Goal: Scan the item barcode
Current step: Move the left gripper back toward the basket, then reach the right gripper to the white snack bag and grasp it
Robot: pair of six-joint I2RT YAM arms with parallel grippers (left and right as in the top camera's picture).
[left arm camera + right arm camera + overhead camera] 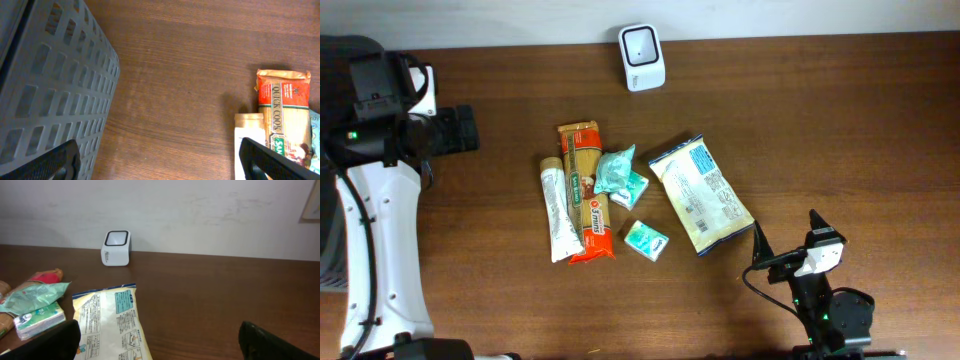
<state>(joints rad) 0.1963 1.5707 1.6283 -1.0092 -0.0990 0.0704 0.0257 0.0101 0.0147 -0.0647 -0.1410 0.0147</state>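
Observation:
The white barcode scanner (642, 57) stands at the table's far edge, and the right wrist view shows the scanner (116, 248) against the wall. Several items lie mid-table: an orange pasta pack (588, 190), a white tube (556, 213), a teal packet (616, 170), a small teal box (646, 240) and a yellow-and-blue snack bag (700, 193). My left gripper (470, 130) hovers open at the far left, well apart from the items. My right gripper (788, 232) is open and empty at the near right, just beyond the snack bag (112, 322).
A grey slatted basket (50, 85) fills the left of the left wrist view. In that same view the pasta pack (282, 110) and the tube (247, 135) lie at the right edge. Bare wood lies between my left fingers (272, 162).

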